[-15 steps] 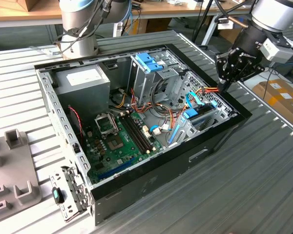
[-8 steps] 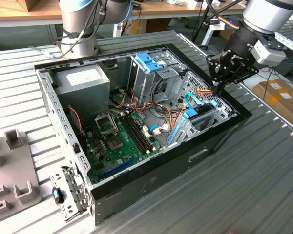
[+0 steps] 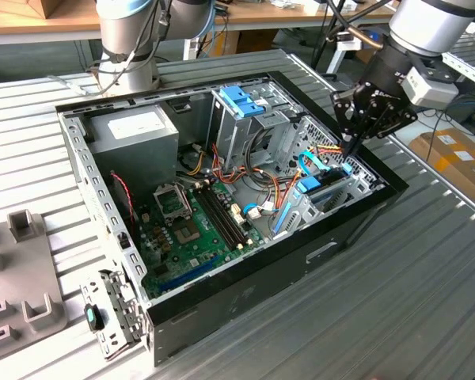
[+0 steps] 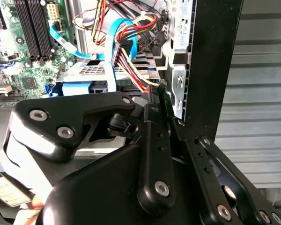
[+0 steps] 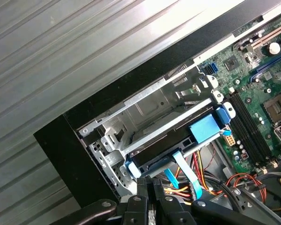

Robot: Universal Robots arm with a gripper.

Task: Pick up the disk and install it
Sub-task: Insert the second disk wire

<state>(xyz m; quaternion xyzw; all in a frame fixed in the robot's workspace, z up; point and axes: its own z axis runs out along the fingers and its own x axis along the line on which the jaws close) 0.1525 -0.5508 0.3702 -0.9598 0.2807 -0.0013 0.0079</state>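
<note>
The disk [image 5: 171, 149] stands on its edge inside the metal drive cage [image 5: 145, 101] at the corner of the open computer case [image 3: 245, 293]. It shows a dark casing, light-blue side rails and a blue tab. In the exterior view the disk [image 3: 326, 190] sits low in the case's right corner under blue and coloured cables. My gripper [image 3: 353, 147] hangs just above that corner with its black fingers nearly closed on the connector end of the coloured power cable. In both wrist views the fingertips [image 5: 150, 186] [image 4: 161, 89] stand by the cable bundle at the disk's connector end, close to the disk.
A grey power supply box [image 3: 134, 133] with a white label fills the case's far corner. A blue latch [image 3: 242, 99] tops the upright drive cage. The motherboard [image 3: 191, 231] covers the case floor. A grey fixture [image 3: 22, 273] sits at the exterior view's left, and another arm's base [image 3: 128, 43] stands behind the case.
</note>
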